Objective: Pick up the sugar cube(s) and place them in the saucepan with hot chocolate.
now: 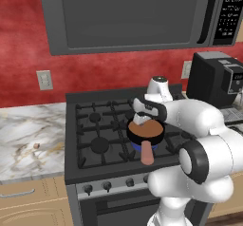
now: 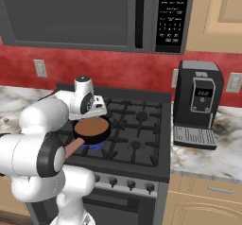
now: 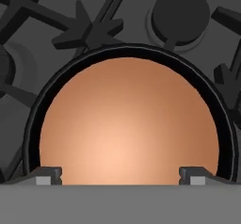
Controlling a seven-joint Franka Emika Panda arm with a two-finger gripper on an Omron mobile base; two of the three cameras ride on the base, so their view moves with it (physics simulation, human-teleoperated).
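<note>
Red wall tiles back a black gas stove [image 1: 102, 125], with a dark microwave [image 1: 128, 14] hung above it and a marble table [image 1: 26, 139] running off to the stove's left. On that table, well apart from the stove, lies one tiny pale sugar cube [image 1: 36, 145]; it is too small to make out more. A black coffee machine [image 2: 197, 101] stands on the table to the stove's right.

On a front burner sits the saucepan with hot chocolate [image 1: 146, 131], its brown surface smooth and its pinkish handle [image 1: 147, 153] pointing toward the stove's front edge, with a bluish base beneath. In the hand view the brown disc inside the black rim [image 3: 127, 51] takes up most of the frame, with grates and another burner beyond it; no cube can be seen on the liquid.

Rising from in front of the oven, the white arm [image 1: 199, 139] bends at a bulky elbow and reaches forward over the stove, so that the wrist turns down and the hand points straight at the pan. The gripper [image 1: 141, 119] hangs just above the far side of the saucepan's rim, over the liquid. In the hand view the two dark fingertips [image 3: 47, 176] stand far apart at either side of the frame: the jaws are wide, with nothing between them.
</note>
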